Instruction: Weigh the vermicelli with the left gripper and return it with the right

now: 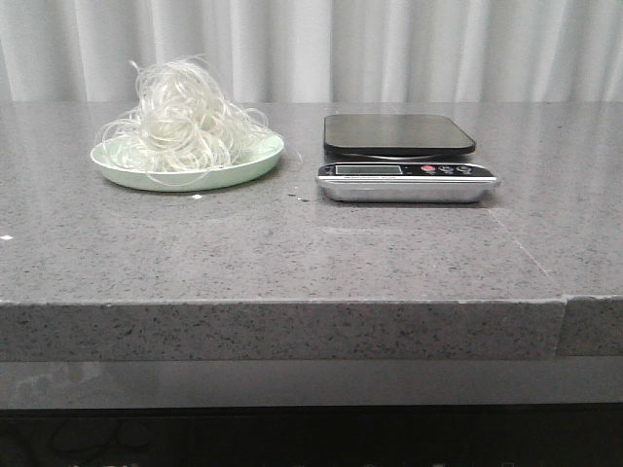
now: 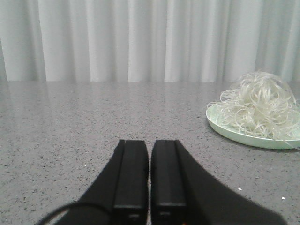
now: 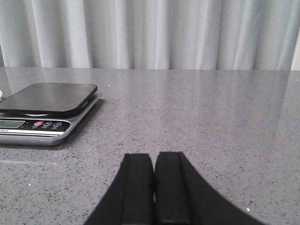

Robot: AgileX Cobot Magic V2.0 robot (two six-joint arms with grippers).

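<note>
At lower centre of each wrist view, both grippers rest with fingers pressed together, holding nothing.

Left gripper (image 2: 149, 187) and right gripper (image 3: 153, 190) each show two black fingers closed to a hairline gap, above bare grey table (image 1: 292, 253), touching no object. Outward, the vermicelli (image 1: 183, 122) lies heaped on the pale green plate (image 1: 243, 170) at upper left of the front view; the scale (image 1: 404, 161) stands just beside the plate at upper centre, its platform bare. This layout fits either stage: weighing pending, or vermicelli already returned. Handling judgement: the bundle appears light, springy, loosely tangled and brittle; strands may shed or snag. Grip deep through the heap's dense middle, not loose outer loops.
</note>
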